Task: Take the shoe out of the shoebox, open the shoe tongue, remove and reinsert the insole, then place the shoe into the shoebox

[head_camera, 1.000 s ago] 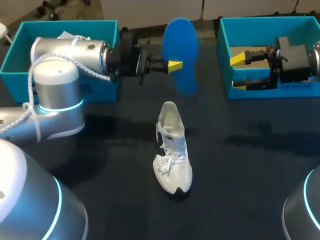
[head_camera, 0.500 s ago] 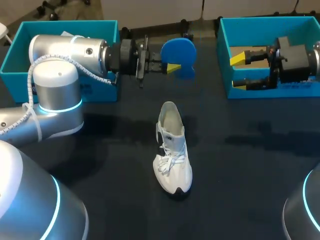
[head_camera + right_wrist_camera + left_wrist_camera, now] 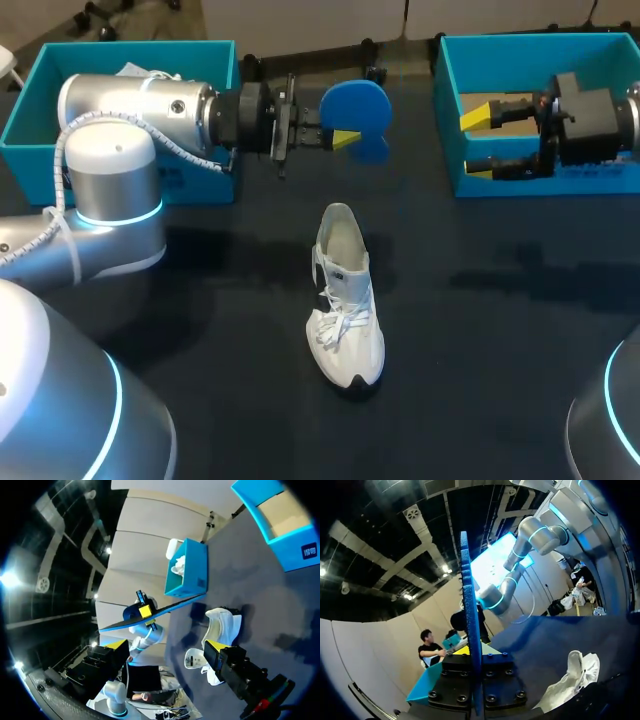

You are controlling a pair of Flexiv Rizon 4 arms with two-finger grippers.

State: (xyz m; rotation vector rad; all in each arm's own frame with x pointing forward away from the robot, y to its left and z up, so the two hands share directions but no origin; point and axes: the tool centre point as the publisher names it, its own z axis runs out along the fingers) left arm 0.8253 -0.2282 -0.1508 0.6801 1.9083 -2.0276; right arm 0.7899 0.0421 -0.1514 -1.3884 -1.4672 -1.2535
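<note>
The dark table [image 3: 500, 380] carries everything. My left arm [image 3: 120, 170] comes in from the left side and lies across the front of the left shoebox [image 3: 25, 120], a teal box at the far left corner with something white showing over its rim. My right arm [image 3: 600, 120] comes in from the right and lies over the right shoebox [image 3: 450, 110], a matching teal box at the far right with a cardboard-brown floor.

The shoe [image 3: 345, 300] is white and stands on its sole in the middle of the table, outside both boxes and well apart from each. Its toe points to the near edge and its heel to the far side (the laces lie loose over the front, and the mouth gapes wide).

The insole [image 3: 357, 110] is blue and is out of the shoe. It hangs in the air between the two boxes, beyond the shoe's heel, clear of the table.

The left gripper [image 3: 345, 135] has the insole pinched between its two fingers. In the left wrist view the insole stands edge-on as a thin blue blade rising from between the fingers, and in the right wrist view one yellow tip lies flat against its face.

The right gripper [image 3: 478, 143] has its fingers spread wide, one yellow tip above the other in the head view, with nothing between them. In the right wrist view the shoe and the insole both lie well ahead of it.
</note>
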